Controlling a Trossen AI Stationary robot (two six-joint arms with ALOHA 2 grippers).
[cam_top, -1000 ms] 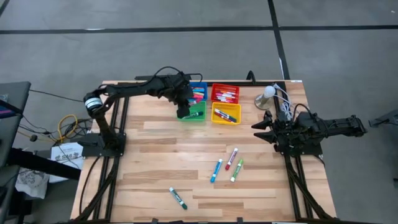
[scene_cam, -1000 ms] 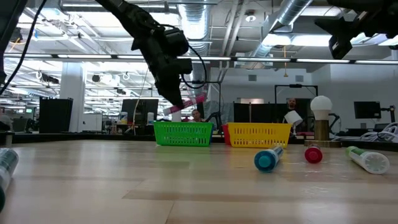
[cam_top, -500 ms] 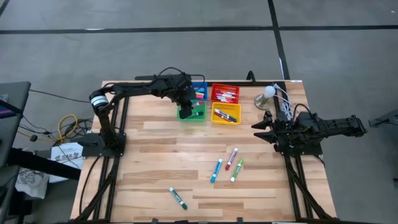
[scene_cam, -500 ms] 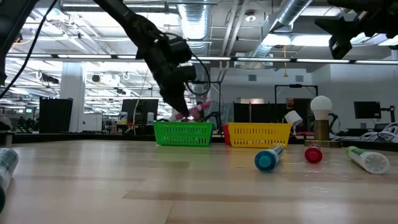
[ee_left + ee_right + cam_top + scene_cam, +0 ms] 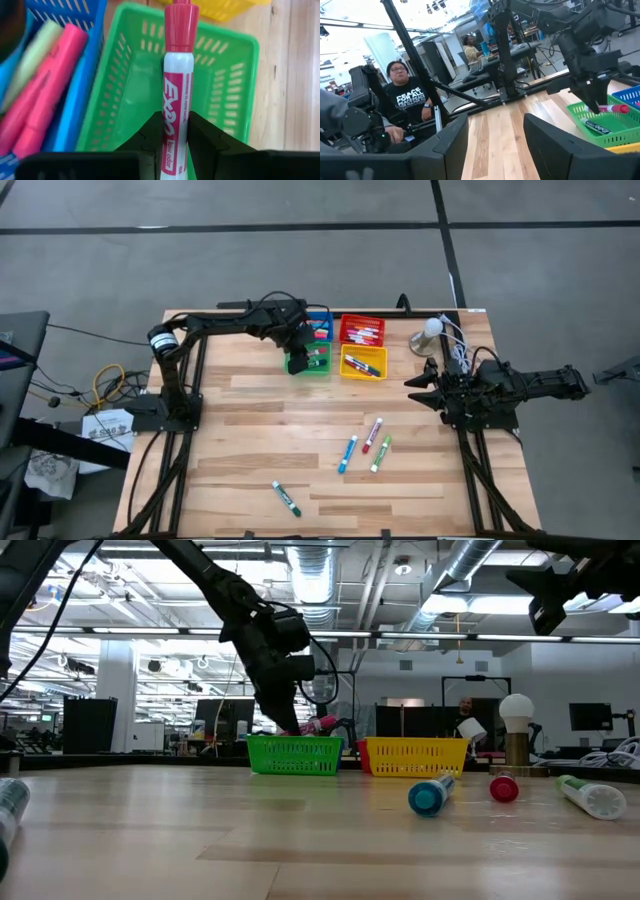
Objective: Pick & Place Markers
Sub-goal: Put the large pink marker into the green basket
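- A pink-capped, white-barrelled dry-erase marker (image 5: 177,95) hangs over the green plastic mesh bin (image 5: 225,90), pinched at its barrel between the left gripper (image 5: 176,142)'s two dark fingers.
- The step in hand appears to be the placing: the marker lies level just above the bin's rim, beside the blue mesh bin (image 5: 80,100) of pink markers.
- The next move likely calls for lowering a little and spreading the fingers so the marker drops inside.
- Four loose markers (image 5: 363,445) lie on the wooden table (image 5: 250,450), well apart from the bins.
- The right gripper (image 5: 418,388) waits at the table's right edge, fingers spread and holding nothing.
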